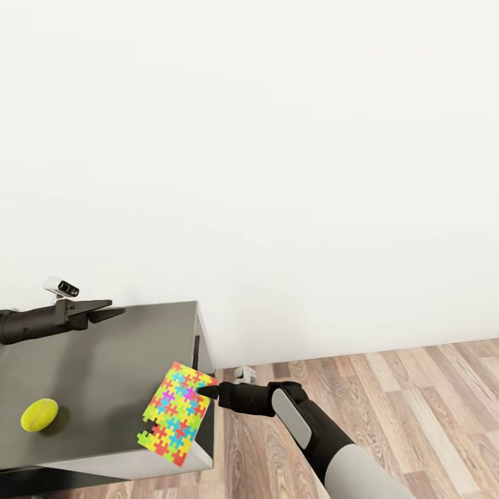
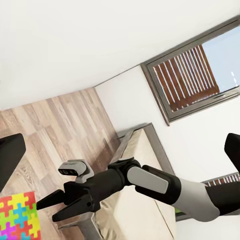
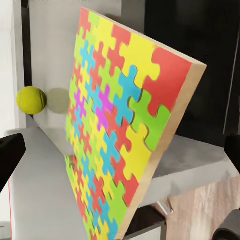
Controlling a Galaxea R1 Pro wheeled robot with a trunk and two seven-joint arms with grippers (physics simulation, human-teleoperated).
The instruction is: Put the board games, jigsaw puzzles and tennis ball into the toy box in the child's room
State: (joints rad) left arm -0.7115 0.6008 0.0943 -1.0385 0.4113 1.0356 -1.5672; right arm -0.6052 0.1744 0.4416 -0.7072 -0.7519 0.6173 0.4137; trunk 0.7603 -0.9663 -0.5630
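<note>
A jigsaw puzzle point(image 1: 177, 413) of interlocking coloured pieces stands tilted at the right end of the dark grey table point(image 1: 104, 360), its lower corner past the table's edge. In the right wrist view the jigsaw puzzle point(image 3: 115, 135) leans with its thick edge showing. My right gripper point(image 1: 208, 391) is open, with its tips at the puzzle's raised right edge. I cannot tell whether they touch it. The tennis ball point(image 1: 39, 416), small and yellow-green, lies on the table to the left, also seen as the tennis ball point(image 3: 31, 99). My left gripper point(image 1: 104, 310) hovers open over the table's far edge.
A white wall rises right behind the table. Wood-plank floor point(image 1: 388, 395) spreads to the right. In the left wrist view the right gripper point(image 2: 52, 207) points at the puzzle point(image 2: 17, 217), with a cream bed point(image 2: 142, 145) and a grey-framed window point(image 2: 200, 75) beyond.
</note>
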